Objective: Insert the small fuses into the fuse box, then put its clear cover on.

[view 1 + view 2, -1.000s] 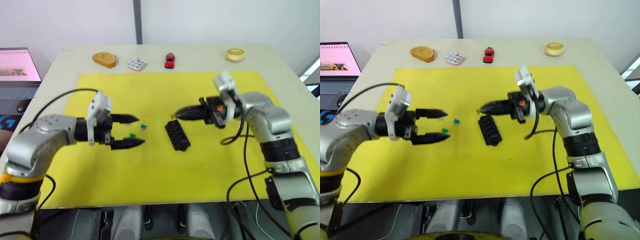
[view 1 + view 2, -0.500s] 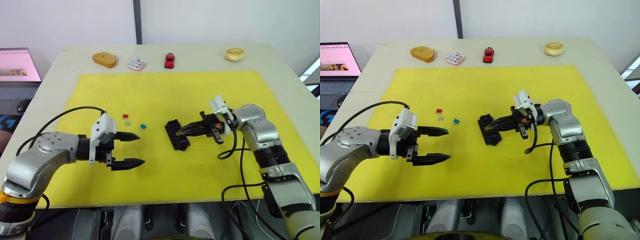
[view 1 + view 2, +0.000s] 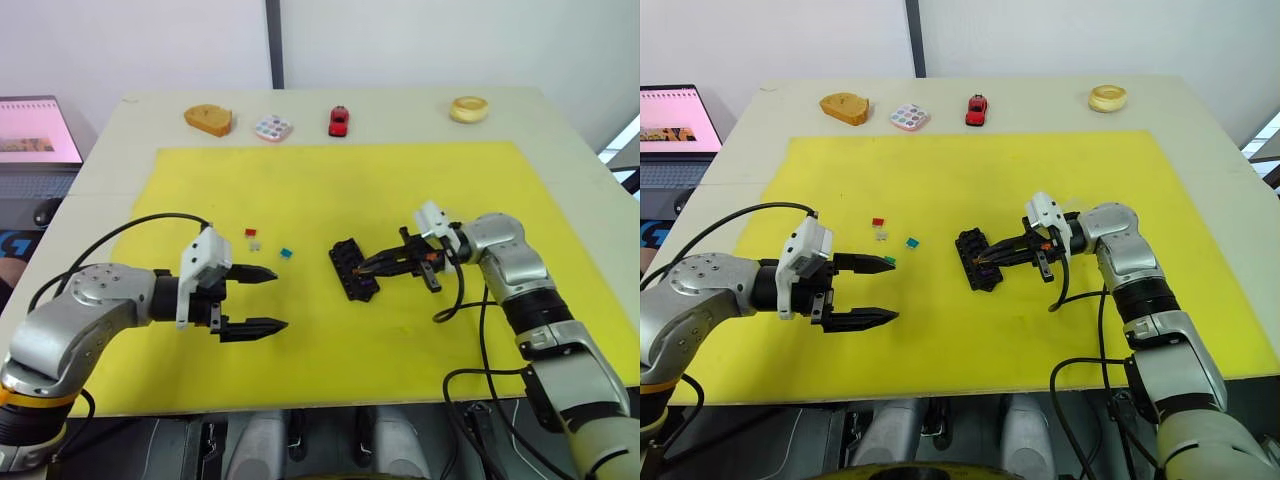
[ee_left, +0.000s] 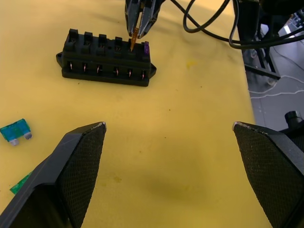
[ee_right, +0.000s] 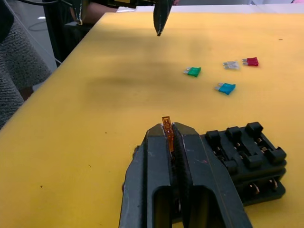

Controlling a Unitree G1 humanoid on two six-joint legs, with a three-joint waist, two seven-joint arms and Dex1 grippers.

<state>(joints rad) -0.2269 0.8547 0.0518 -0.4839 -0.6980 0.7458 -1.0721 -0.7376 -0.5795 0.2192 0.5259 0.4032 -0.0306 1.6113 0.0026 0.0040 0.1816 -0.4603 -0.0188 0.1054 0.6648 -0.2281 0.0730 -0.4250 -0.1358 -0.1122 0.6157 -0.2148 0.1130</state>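
A yellow mat (image 3: 330, 190) covers most of a pale tabletop (image 3: 420, 105), with a white wall behind and a laptop screen (image 3: 35, 130) at the far left edge of the frame.

Along the table's back edge, left to right, sit a slice of bread (image 3: 208, 118), a round dotted tray (image 3: 273, 128), a red toy car (image 3: 339, 120) and a pale ring (image 3: 469, 109).

My left gripper (image 3: 262, 298) hangs at lower left of centre, its two black, cross-hatched fingers spread wide and holding nothing.

Just above it on the mat lie loose flat plastic fuses: a red fuse (image 3: 250, 232), a grey fuse (image 3: 255, 245), a teal fuse (image 3: 286, 253) and, beside my upper finger, a green fuse (image 5: 193, 71).

At centre lies the fuse box (image 3: 353, 270), a black ribbed plastic block, its long axis running from upper left to lower right, slots up, a purple fuse (image 4: 146, 46) already seated at one end.

My right gripper (image 3: 368, 267) points left, fingers pinched together on an orange fuse (image 5: 167, 130), its tip over the box's top.
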